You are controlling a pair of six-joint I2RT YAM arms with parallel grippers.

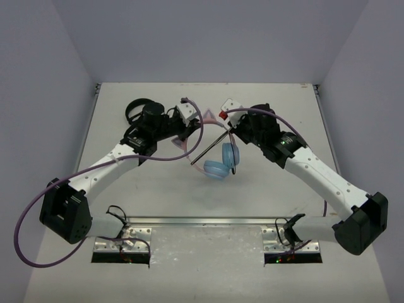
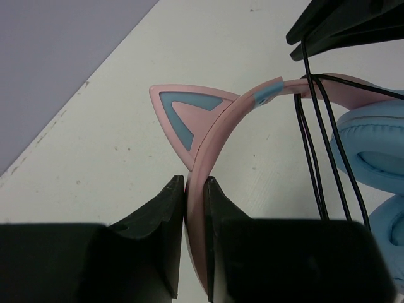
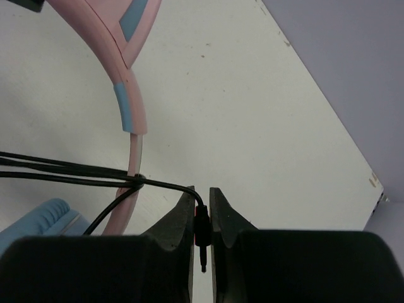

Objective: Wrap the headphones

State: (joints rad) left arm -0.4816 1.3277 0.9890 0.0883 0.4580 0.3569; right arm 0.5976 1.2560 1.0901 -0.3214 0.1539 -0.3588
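Left pincer [image 2: 194, 184] clenched on headphones [image 2: 218, 126] headband, right pincer [image 3: 202, 197] clenched on cable plug [image 3: 202, 232], held up over table [image 1: 284, 95] middle

No text, label, brand, number or sign is legible anywhere in the three camera views.

I see both arms reaching in over the table [image 1: 189, 196], with my left gripper [image 1: 184, 131] and right gripper [image 1: 230, 129] close together at the headphones [image 1: 221, 163]. The blue cups sit between the arms. A thin black cable [image 1: 208, 148] slants up toward the right gripper. A black ring [image 1: 137, 108] lies behind the left arm.
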